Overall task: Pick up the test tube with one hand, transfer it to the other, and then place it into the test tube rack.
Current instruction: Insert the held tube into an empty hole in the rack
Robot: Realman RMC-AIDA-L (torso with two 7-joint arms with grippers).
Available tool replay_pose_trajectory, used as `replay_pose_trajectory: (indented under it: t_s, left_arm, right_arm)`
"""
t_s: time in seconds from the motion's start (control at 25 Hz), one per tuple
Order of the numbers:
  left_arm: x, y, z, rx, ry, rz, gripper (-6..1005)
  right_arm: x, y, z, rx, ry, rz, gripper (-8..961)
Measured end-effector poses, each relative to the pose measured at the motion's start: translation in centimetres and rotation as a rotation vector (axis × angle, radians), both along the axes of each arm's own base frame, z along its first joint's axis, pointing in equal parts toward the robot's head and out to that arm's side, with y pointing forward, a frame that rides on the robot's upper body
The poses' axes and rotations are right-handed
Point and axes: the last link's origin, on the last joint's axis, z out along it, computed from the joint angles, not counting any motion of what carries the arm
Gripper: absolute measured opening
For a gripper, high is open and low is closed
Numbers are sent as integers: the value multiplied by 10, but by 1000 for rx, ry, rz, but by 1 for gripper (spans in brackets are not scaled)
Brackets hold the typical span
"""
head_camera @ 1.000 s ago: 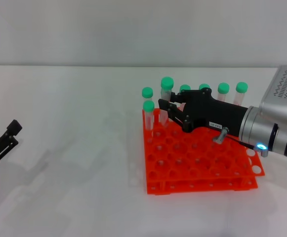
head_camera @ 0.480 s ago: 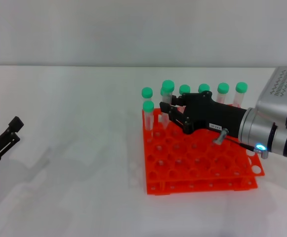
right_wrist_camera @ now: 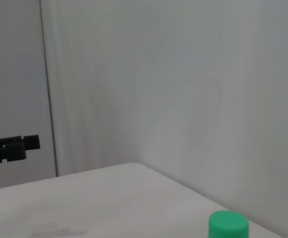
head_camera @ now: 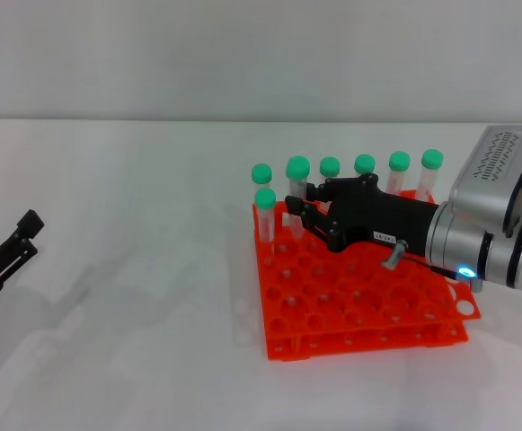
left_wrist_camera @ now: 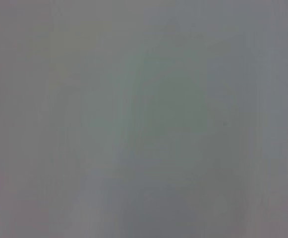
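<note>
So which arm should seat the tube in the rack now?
Right. Its labelled black right gripper holds the green-capped clear plastic test tube over the square orange plastic rack; the left gripper sits far off at the table's edge.

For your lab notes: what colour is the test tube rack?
Bright orange: the test tube rack shows best in the head view.

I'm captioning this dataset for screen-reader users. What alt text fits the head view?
The right gripper, black with a small white label, holds a slender clear green-capped test tube upright over the back-left holes of a square orange plastic test tube rack with seven more capped tubes. The left gripper sits open at the white table's far left.
</note>
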Motion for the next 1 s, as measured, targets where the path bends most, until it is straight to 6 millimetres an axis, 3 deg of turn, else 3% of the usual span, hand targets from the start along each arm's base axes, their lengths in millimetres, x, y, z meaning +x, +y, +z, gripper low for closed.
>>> replay_pose_trajectory:
  t_s: [0.76,1.0]
  left_arm:
    - [0,2,-1,1,8,4,879]
    - [-2,0,-1,3,10,10,879]
  right_arm:
    - [-1,2,-4,2,-27,1,259]
    - [-2,-1,6,7,31,16,444]
